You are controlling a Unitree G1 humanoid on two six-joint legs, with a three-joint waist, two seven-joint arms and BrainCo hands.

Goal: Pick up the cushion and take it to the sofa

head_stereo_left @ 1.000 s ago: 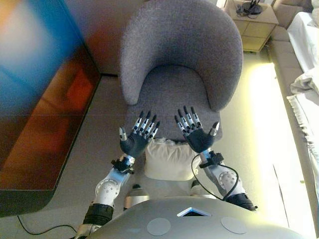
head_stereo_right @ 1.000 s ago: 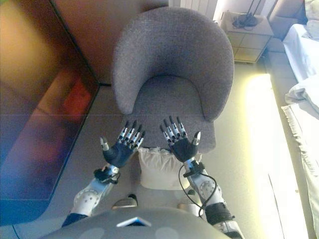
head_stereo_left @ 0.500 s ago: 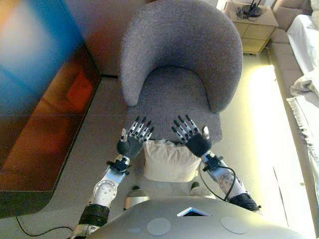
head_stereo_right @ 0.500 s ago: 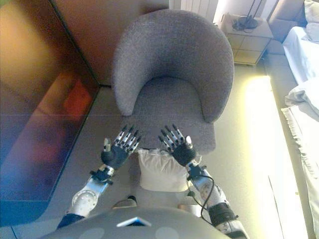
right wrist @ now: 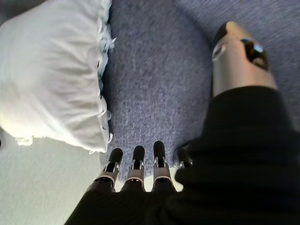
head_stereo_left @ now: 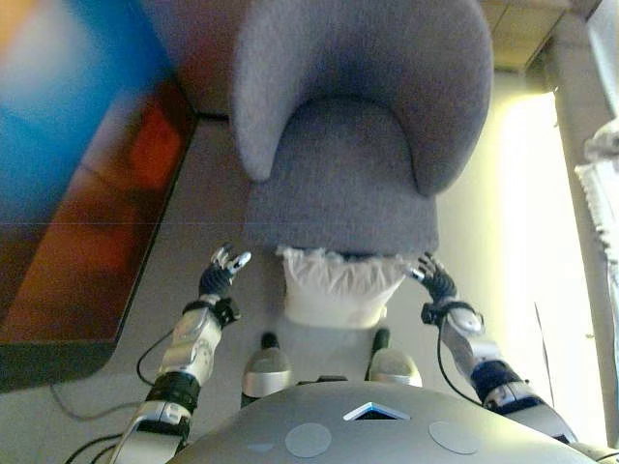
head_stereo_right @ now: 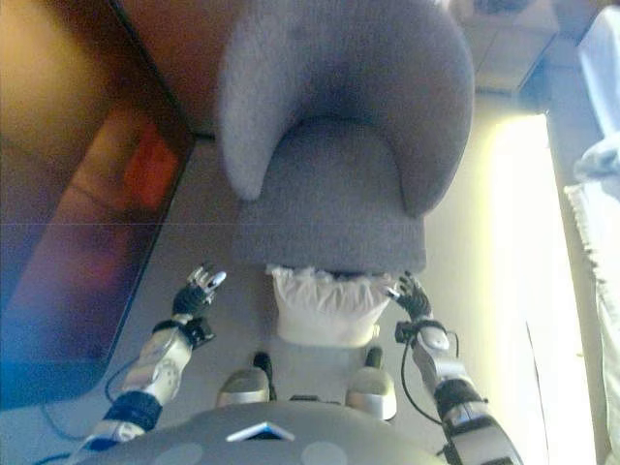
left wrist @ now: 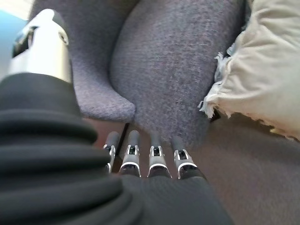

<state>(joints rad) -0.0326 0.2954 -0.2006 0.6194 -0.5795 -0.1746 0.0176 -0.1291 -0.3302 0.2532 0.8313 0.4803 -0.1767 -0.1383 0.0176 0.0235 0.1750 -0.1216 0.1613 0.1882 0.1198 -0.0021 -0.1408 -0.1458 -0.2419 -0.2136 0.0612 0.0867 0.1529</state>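
A cream cushion with a frilled edge stands on the floor against the front of a grey armchair. My left hand is low on the cushion's left, apart from it, fingers straight. My right hand is low on its right, close to its corner, fingers straight. In the left wrist view my left hand points at the chair's front, with the cushion off to one side. In the right wrist view my right hand points at the chair's front beside the cushion. Neither hand holds anything.
A large dark glossy panel runs along the left. White fabric shows at the right edge. A pale cabinet stands behind the armchair on the right. Grey floor lies on both sides of the chair.
Both hands have dropped from above the cushion and spread apart to either side of it. The whole picture has shifted, so the camera has moved closer and tipped down.
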